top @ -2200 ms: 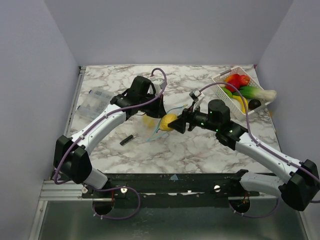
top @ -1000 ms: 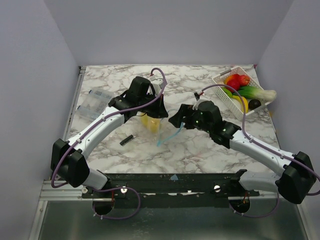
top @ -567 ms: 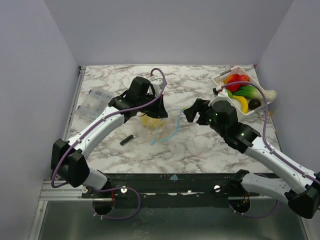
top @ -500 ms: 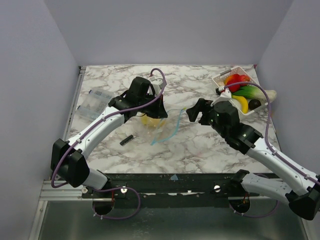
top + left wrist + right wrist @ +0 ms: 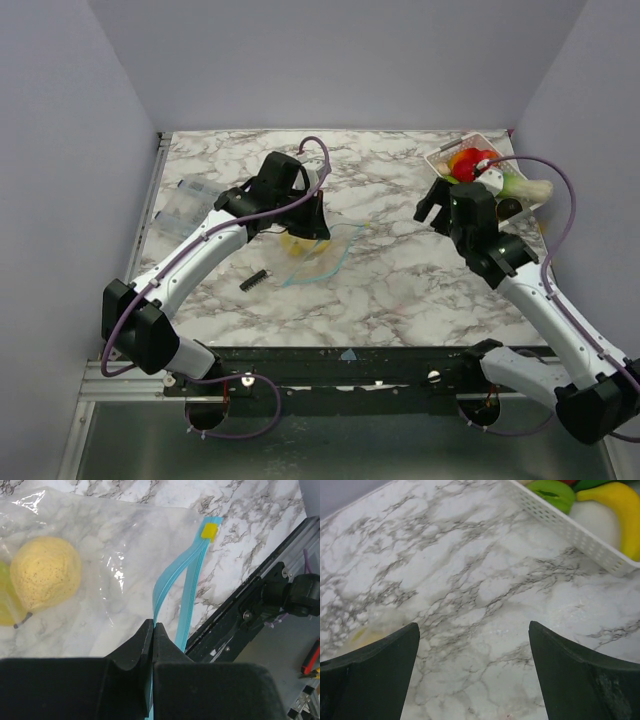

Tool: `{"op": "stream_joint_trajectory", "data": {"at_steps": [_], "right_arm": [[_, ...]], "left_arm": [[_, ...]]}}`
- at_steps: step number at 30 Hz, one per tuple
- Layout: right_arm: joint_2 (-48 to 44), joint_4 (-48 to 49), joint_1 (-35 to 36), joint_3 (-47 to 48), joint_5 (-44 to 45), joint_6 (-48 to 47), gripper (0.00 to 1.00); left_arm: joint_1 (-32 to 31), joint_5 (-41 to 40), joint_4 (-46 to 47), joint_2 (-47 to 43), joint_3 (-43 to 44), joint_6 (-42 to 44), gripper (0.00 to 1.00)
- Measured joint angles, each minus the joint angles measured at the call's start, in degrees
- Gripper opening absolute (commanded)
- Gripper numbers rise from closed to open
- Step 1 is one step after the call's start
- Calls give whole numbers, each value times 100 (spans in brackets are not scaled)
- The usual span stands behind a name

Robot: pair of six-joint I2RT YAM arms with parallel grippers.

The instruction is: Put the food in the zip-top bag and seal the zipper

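Observation:
The clear zip-top bag [image 5: 318,252] lies on the marble with its teal zipper [image 5: 328,266] hanging in a loop. My left gripper [image 5: 312,226] is shut on the zipper strip [image 5: 162,587] and holds that edge up. A yellow toy lemon [image 5: 46,574] and a second yellow-green piece [image 5: 6,605] lie inside the bag [image 5: 115,545]. My right gripper [image 5: 434,203] is open and empty, above the table just left of the white basket [image 5: 441,160]. The other food, a red one [image 5: 466,162], green and yellow ones, is in the basket. The right wrist view shows a green piece [image 5: 551,492] and a banana [image 5: 619,505].
A small black bar [image 5: 252,279] lies left of the bag. A clear packet with white label [image 5: 190,207] lies at the left edge. The basket's wall [image 5: 570,530] is at the upper right of the right wrist view. A white vegetable end [image 5: 535,187] sticks out over the basket's right rim.
My right gripper put the yellow lemon in the bag, opened, and moved right toward the basket. The bag's mouth sagged flatter. My left gripper kept its hold.

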Motion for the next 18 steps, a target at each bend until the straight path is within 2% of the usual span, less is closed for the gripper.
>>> {"op": "stream_joint_trajectory", "data": {"at_steps": [5,10,18], "right_arm": [[433,68,-1145,17,-463,9,95],[1294,420,-1943,186,-778,107,92],[2787,1204,-2765,826,-793,-15,100]], "left_arm": [[-2,-205,-260,-17,4,138,0],[-46,-420,-304,-79,15,232,0],[-175,-774,-431,-7,387,317,0]]}}
